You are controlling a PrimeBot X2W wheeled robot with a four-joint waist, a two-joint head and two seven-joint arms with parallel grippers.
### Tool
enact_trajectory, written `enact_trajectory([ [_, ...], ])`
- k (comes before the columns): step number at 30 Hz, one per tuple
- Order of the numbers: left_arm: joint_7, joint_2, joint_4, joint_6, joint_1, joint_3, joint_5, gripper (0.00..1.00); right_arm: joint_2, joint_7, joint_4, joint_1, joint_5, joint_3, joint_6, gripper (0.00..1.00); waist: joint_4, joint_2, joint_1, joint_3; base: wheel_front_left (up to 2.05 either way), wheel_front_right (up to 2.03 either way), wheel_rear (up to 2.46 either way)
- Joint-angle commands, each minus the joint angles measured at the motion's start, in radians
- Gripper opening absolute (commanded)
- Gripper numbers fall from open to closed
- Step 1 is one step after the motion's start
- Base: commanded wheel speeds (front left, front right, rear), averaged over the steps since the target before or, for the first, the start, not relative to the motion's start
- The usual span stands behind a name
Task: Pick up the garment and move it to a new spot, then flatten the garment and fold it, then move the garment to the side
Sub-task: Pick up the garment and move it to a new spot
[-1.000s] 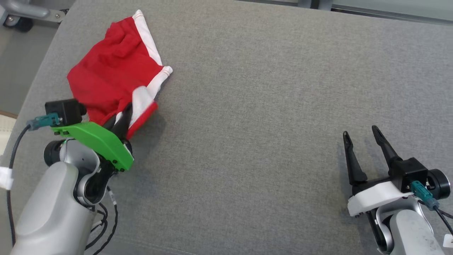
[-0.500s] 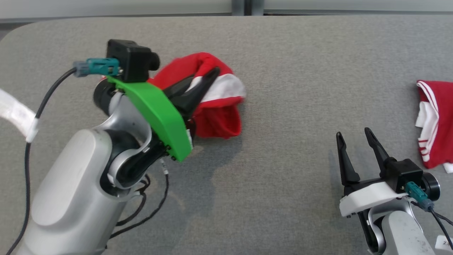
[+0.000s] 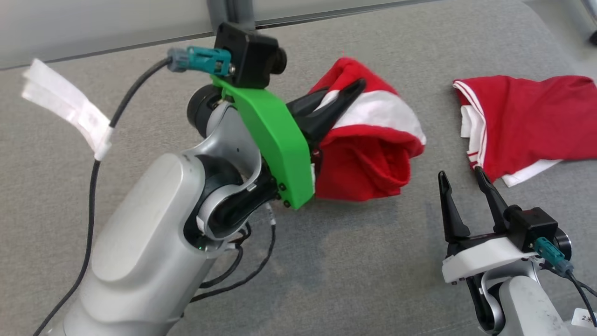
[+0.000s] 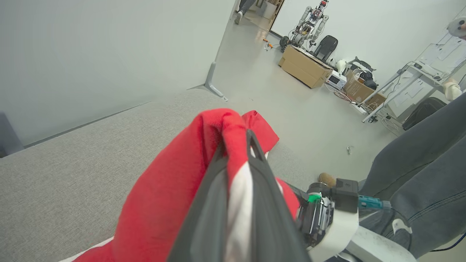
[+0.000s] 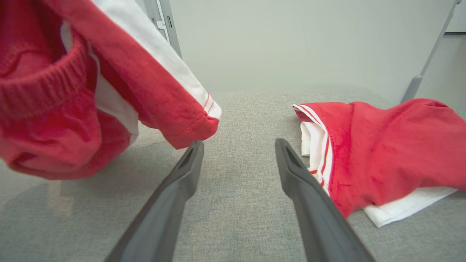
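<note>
The grey pad [image 3: 326,261] runs broad under everything. Over its middle hangs the garment [image 3: 373,158], red with white bands. It is bunched because the left gripper [image 3: 358,87] is clenched on one fold near the top, a hold that suits carrying rather than spreading. A second garment [image 3: 527,121] lies folded just to the right and could crowd the flattening. The right gripper [image 3: 459,172] rests low between the two, jaws apart and empty.
</note>
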State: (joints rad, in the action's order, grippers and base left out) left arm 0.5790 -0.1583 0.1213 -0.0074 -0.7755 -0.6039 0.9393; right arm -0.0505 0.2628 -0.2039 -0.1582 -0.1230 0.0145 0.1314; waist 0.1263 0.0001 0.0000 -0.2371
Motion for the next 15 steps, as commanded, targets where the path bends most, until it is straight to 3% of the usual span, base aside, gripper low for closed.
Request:
enact_trajectory([
  [1,-0.012,-0.029,-0.032,0.002,0.035,-0.003,-0.023,0.0,-0.001,0.003,0.0,-0.002,-0.009,0.001,-0.002,1.0,0.056,-0.0001,0.0,-0.001,0.0,0.0,0.0],
  [10,-0.114,-0.19,-0.283,-0.013,0.266,-0.003,-0.087,0.0,-0.001,0.003,-0.007,0.028,-0.02,-0.01,-0.002,1.0,0.077,-0.0001,0.0,-0.003,0.0,0.0,0.0],
  [15,-0.207,-0.182,-0.407,-0.024,0.347,-0.002,-0.091,0.0,-0.001,0.003,-0.015,0.038,0.0,-0.019,-0.002,1.0,0.034,-0.0001,0.0,0.003,0.0,0.0,0.0],
])
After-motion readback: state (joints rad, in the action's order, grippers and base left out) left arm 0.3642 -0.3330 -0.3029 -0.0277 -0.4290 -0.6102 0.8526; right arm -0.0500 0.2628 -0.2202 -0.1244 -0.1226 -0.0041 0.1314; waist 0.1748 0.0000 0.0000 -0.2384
